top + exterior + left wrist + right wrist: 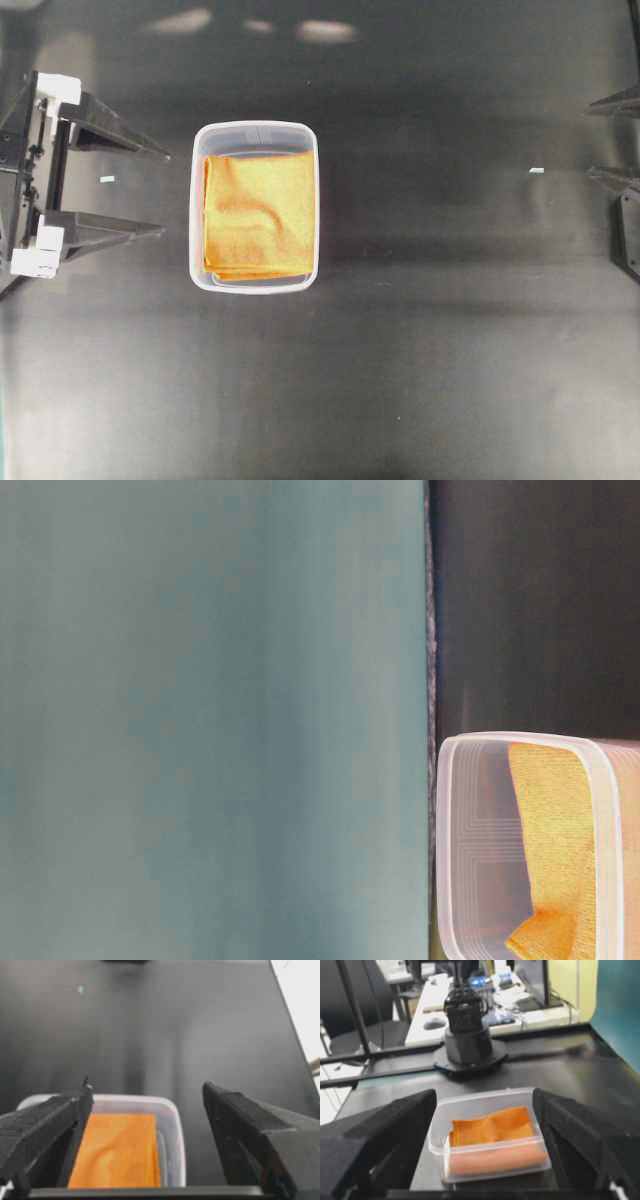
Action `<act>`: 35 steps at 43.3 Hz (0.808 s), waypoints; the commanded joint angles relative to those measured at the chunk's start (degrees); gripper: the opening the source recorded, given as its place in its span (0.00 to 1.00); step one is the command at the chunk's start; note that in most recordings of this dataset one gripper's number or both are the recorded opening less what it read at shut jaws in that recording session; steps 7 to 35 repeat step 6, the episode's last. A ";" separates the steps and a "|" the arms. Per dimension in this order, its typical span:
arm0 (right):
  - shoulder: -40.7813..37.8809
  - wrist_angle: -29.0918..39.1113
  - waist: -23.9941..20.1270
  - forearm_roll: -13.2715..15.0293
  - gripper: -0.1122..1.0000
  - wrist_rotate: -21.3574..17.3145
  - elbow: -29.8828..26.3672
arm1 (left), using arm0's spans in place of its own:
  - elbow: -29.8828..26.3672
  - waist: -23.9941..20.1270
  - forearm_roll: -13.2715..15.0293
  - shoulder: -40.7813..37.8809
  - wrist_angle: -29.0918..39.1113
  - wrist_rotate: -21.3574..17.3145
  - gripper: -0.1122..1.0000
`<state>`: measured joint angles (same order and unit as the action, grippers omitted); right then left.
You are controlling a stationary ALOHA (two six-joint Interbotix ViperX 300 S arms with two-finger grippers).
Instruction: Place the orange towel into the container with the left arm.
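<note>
Towel (260, 215) flat inside tub (254, 132); left gripper (160, 192) wide, empty, beside tub: back off without touching rim; right gripper (598, 140) wide, idle

Orange towel (260, 215); clear container (254, 131); black table (450, 350).

No readable text, label or number shows in any view.

Fuzzy orange towel (260, 215), clear plastic container (254, 131)
</note>
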<state>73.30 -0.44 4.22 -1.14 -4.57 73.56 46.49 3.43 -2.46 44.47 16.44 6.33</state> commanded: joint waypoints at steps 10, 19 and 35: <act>-0.35 -0.62 0.18 -0.26 0.78 -0.09 -0.09 | 1.49 0.09 -0.09 1.49 -1.05 0.09 0.87; -0.35 -0.62 0.18 -0.26 0.78 -0.09 -0.09 | 1.49 0.09 -0.09 1.49 -1.05 0.09 0.87; -0.35 -0.62 0.18 -0.26 0.78 -0.09 -0.09 | 1.49 0.09 -0.09 1.49 -1.05 0.09 0.87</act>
